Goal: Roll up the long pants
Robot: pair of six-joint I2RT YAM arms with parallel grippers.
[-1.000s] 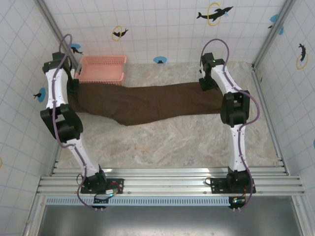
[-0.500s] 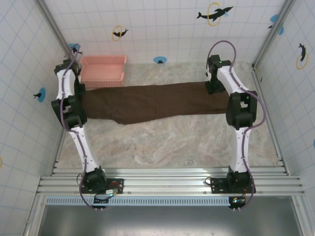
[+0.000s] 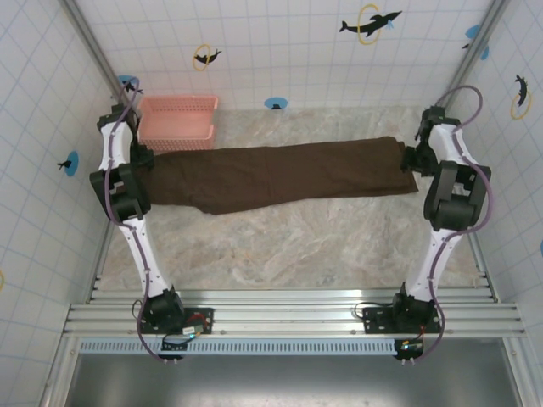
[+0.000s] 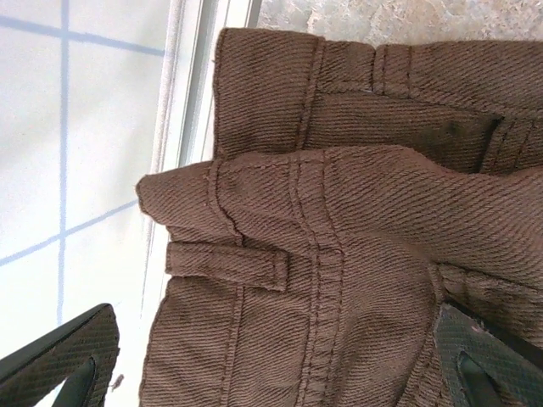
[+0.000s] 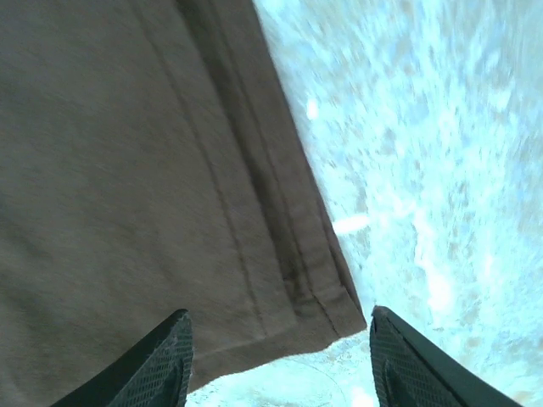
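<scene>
The marbled bench (image 3: pixel 297 246) carries the brown pants (image 3: pixel 271 174), laid out flat and long, running from the left fingers (image 3: pixel 146 159) at one end across to the right fingers (image 3: pixel 409 161) at the other. A pink basket (image 3: pixel 176 119) stands just beyond the left fingers, beside the far edge of the cloth. The left fingers are spread wide apart over the waistband (image 4: pixel 322 76), with a belt loop (image 4: pixel 225 264) lying between them. The right fingers are also apart, holding nothing, and the corner of a leg hem (image 5: pixel 314 314) lies on the bench between their tips.
</scene>
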